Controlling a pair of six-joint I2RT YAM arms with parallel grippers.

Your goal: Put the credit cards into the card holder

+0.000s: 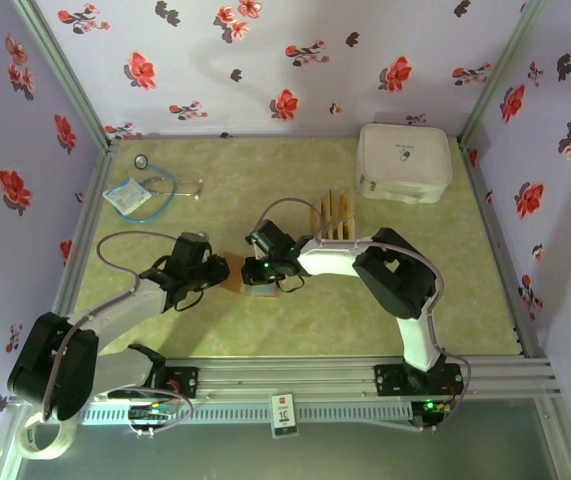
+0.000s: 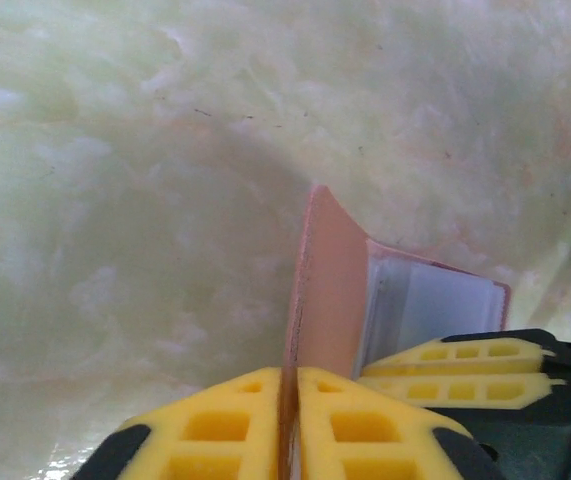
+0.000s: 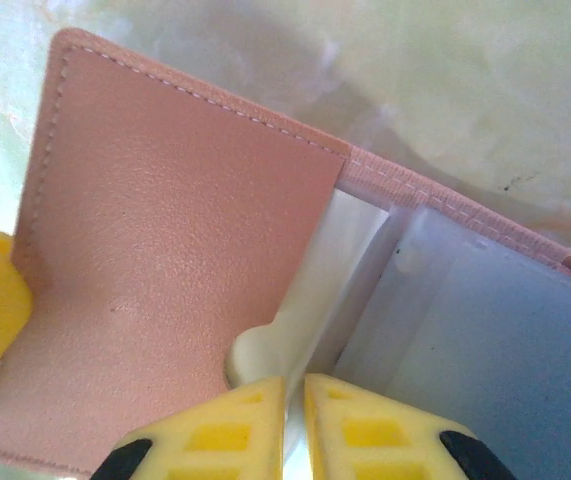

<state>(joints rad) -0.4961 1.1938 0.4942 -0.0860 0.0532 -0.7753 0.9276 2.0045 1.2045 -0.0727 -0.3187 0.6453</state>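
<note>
**A:** Where's the card holder [image 1: 235, 280]?

**B:** Mid-frame from above, limp leather. My left gripper [image 2: 288, 400] is slightly open around its cover [image 3: 165, 280], my right gripper [image 3: 295, 420] pinched onto the clear sleeve [image 3: 485, 330].

**A:** The credit cards [image 1: 335, 214]?

**B:** Upper right of it; thin, stiff, slick, so I'd take edges. Wrist views reveal the sleeve's opening.

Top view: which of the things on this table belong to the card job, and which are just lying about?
Job:
- credit cards, in a row
- card holder
- left gripper, slightly open around the holder's flap
- right gripper, shut on its clear sleeve

Lying about:
- white case
- stethoscope
- small packet
</note>
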